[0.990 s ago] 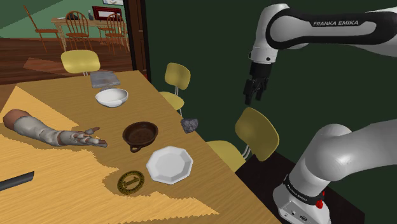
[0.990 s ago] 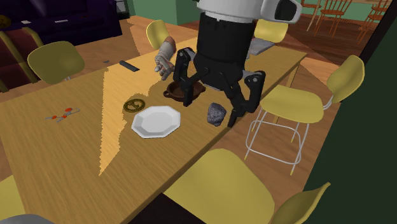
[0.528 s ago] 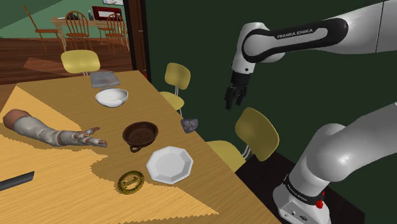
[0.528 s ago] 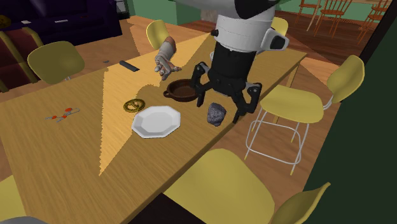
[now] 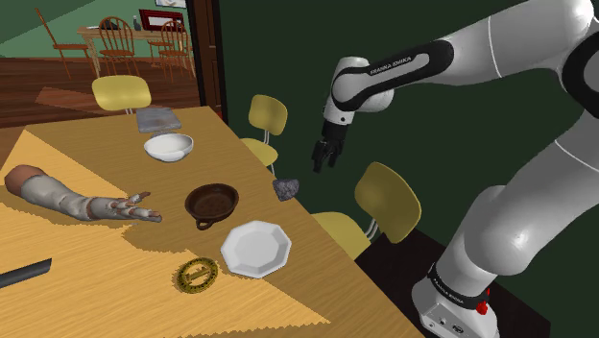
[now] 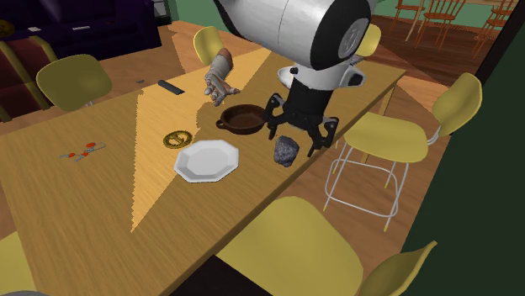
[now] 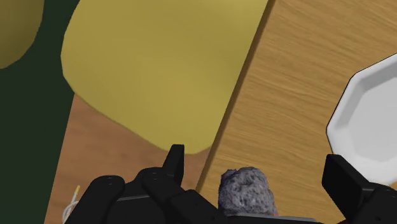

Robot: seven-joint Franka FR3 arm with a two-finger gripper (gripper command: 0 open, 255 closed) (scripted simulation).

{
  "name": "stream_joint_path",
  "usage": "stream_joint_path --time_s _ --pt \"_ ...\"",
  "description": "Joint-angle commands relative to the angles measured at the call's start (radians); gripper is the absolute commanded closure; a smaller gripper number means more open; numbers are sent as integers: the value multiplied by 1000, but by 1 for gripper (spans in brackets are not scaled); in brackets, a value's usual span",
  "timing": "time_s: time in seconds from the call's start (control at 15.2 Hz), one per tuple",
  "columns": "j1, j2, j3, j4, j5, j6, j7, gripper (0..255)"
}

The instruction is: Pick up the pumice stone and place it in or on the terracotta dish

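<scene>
The pumice stone (image 5: 285, 188) is a small grey speckled lump lying at the wooden table's edge, also seen at stone (image 6: 286, 150) and stone (image 7: 248, 192). The terracotta dish (image 5: 212, 203) is a dark brown shallow bowl with a small handle, empty, a short way inboard of the stone; dish (image 6: 242, 118). My black gripper (image 5: 324, 155) hangs open in the air above the stone and slightly off the table's edge, touching nothing. In the second exterior view the gripper (image 6: 296, 139) straddles the stone from above. In the wrist view the gripper (image 7: 254, 159) has fingers (image 7: 173, 163) wide apart, the stone between them and below.
A white plate (image 5: 255, 249) lies close to the stone. A white bowl (image 5: 168, 147), a mannequin forearm (image 5: 67, 197), a gold round piece (image 5: 197, 275) and a grey block (image 5: 158, 119) also sit on the table (image 5: 115, 307). Yellow chairs (image 5: 386, 199) stand along the edge under the gripper.
The arm has swung toward the shoulder view's left and down, bringing the gripper from over the chair to just above the stone. The fingers stayed open.
</scene>
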Motion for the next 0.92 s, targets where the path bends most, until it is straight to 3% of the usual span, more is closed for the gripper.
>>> stream_joint_path --time_s 0.0,0.46,0.86 --pt "12 81 -2 43 33 48 -34 0" --pt "35 323 11 205 145 150 -144 0" --pt "43 372 24 183 170 222 -159 0"
